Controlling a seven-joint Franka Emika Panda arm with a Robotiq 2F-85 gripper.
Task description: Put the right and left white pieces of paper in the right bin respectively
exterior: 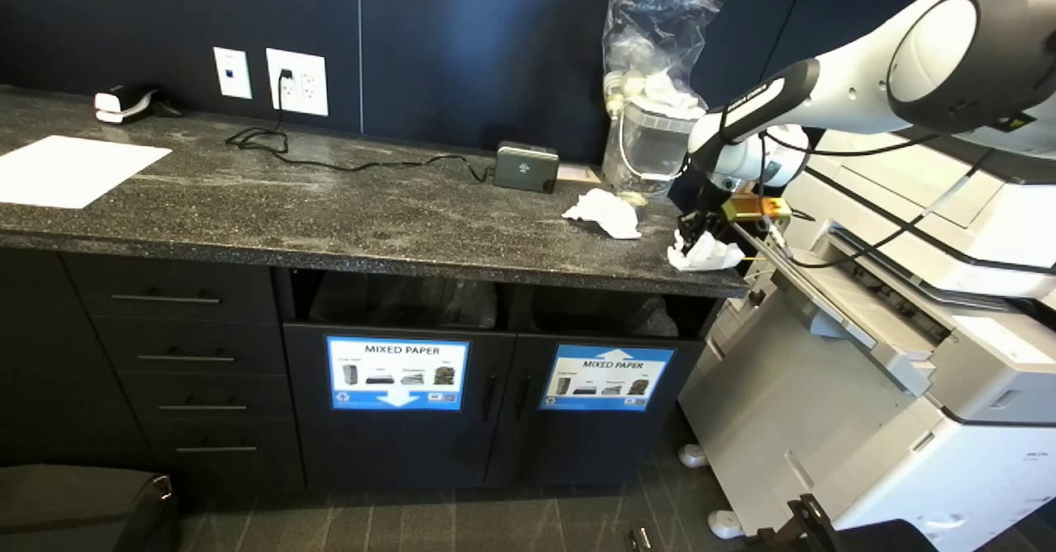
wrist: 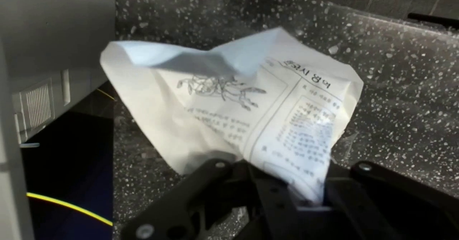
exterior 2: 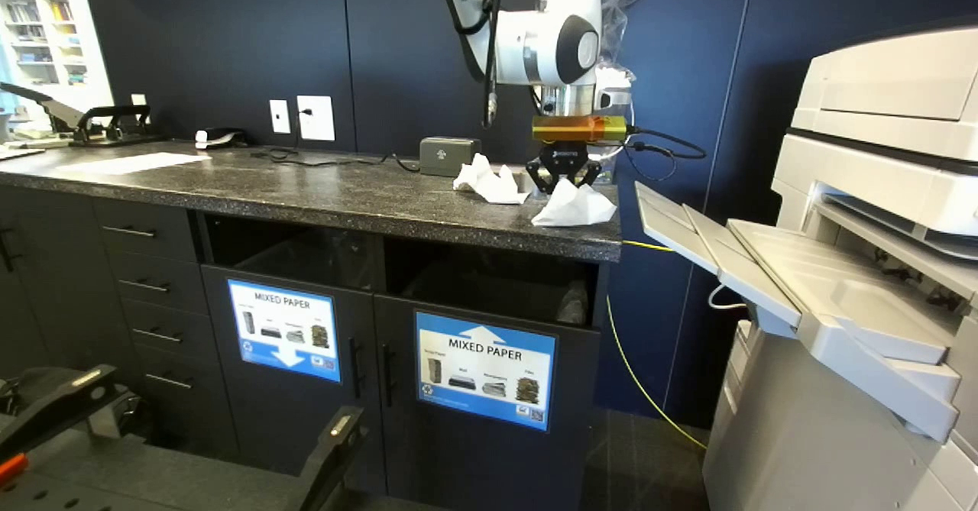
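The right white paper wad (exterior: 705,252) is at the counter's right end, also in an exterior view (exterior 2: 574,207). In the wrist view this paper (wrist: 229,107) shows print and a drawing. My gripper (exterior: 691,233), also in an exterior view (exterior 2: 564,184), is low over it. In the wrist view my fingers (wrist: 299,186) are close together with a corner of the paper between them; the tips are partly hidden. The left white paper wad (exterior: 605,212) lies on the counter, also in an exterior view (exterior 2: 490,181). The right bin (exterior: 609,441) is below, its slot open.
The twin bin (exterior: 396,453) stands beside the right bin. A grey box (exterior: 526,167) and a bagged clear container (exterior: 652,143) stand at the wall. A printer (exterior: 874,420) with a protruding tray is right of the counter. A flat white sheet (exterior: 74,171) lies far left.
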